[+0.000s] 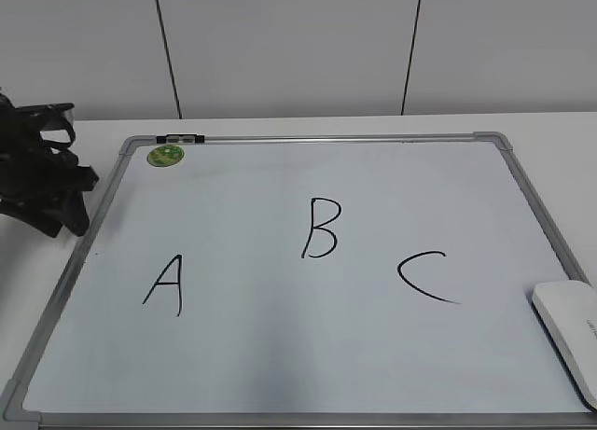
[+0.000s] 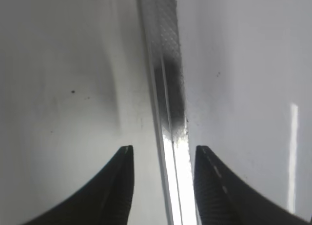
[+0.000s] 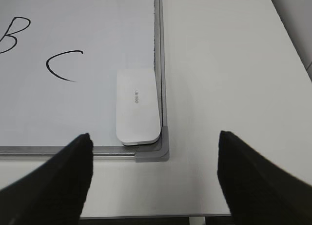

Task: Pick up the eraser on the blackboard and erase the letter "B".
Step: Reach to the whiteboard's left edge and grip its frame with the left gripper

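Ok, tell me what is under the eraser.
The eraser lies flat on the blackboard, in its corner against the frame. The board surface beneath it is covered, so any marks there cannot be seen.

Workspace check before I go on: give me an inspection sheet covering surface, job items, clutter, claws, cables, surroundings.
Surface: white table, bare where visible around the board.
Blackboard: white board in a grey frame, lying flat on the table.
Letter "B": intact, mid-board between "A" and "C".
Eraser: white block lying on the board in its near right corner, against the frame, untouched.
Clutter: green magnet and a small black-and-silver item at the far left corner.
Left claw: half open, straddling the board's frame edge.
Right claw: open, empty, short of the board's near edge.
Cables: nothing seen.
Surroundings: white panelled wall.
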Controlling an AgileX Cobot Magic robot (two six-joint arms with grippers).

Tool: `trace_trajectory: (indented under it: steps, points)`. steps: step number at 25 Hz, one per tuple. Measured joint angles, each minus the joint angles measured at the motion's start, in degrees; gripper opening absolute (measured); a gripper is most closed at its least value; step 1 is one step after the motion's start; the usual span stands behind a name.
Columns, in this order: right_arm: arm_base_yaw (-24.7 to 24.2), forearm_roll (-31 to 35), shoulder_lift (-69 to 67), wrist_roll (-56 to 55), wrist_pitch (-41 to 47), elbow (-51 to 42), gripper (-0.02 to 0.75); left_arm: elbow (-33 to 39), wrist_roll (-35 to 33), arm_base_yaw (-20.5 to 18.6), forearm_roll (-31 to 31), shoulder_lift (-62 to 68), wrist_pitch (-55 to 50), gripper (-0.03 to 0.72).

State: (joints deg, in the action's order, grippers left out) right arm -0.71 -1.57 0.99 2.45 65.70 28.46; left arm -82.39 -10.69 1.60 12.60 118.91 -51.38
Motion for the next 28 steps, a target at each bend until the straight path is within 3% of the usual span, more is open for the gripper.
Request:
trace_trajectory:
  steps: [13, 23, 28]
  points:
    - [0.0, 0.0, 0.0, 0.0, 0.0, 0.0, 0.591, -2.2, 0.0, -0.1, 0.6, 4.8, 0.0, 0.284]
    - [0.0, 0.0, 0.0, 0.0, 0.0, 0.0, 0.591, -2.3, 0.0, -0.2, 2.1, 4.8, -0.1, 0.050]
    - [0.0, 0.0, 0.0, 0.0, 0.0, 0.0, 0.591, -2.3, 0.6, -0.2, 2.4, 5.0, -0.3, 0.036]
